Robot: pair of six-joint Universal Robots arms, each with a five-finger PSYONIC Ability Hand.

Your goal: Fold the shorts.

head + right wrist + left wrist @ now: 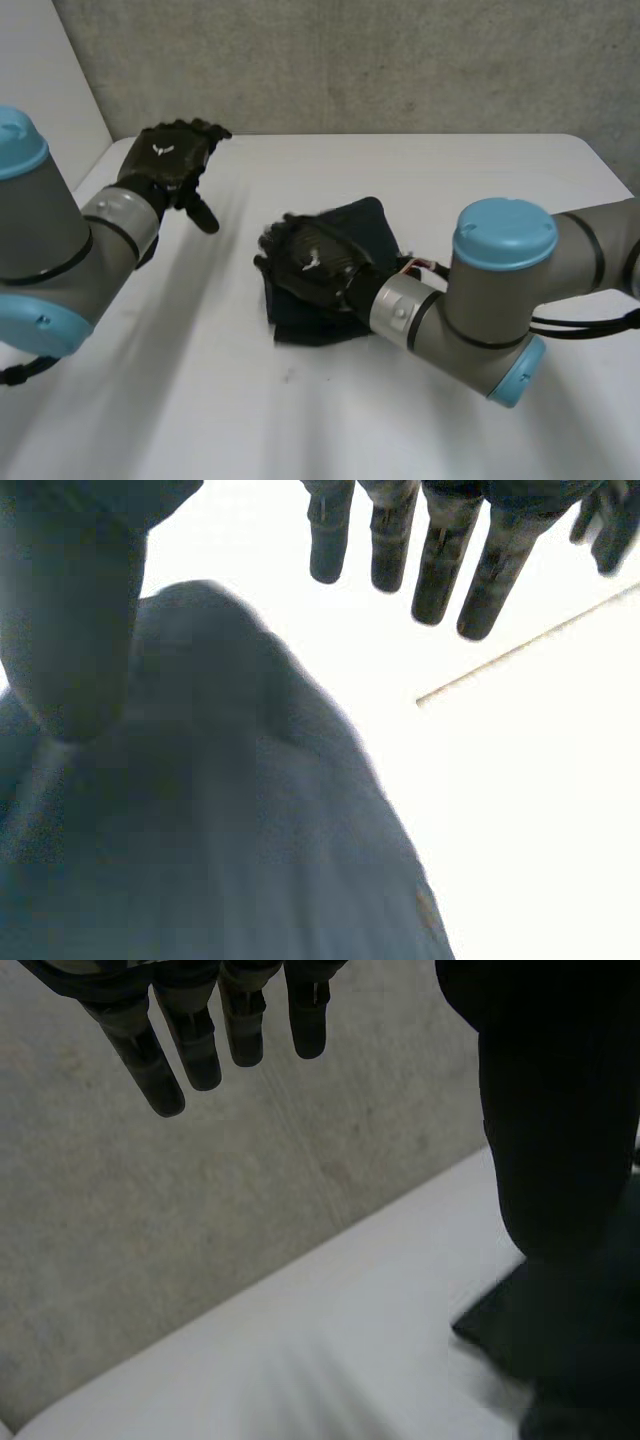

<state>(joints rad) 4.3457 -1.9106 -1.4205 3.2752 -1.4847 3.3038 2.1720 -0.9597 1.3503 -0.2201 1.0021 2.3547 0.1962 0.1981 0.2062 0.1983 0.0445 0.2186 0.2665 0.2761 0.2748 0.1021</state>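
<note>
The right hand is released, its fingers straight and reaching past the cloth's edge over bare desk, nothing pinched against the thumb. Under its palm lie the dark shorts, a folded bundle near the middle of the desk. The left hand is well apart from them, above the far left corner, fingers loose and holding nothing, with a grey wall behind.
</note>
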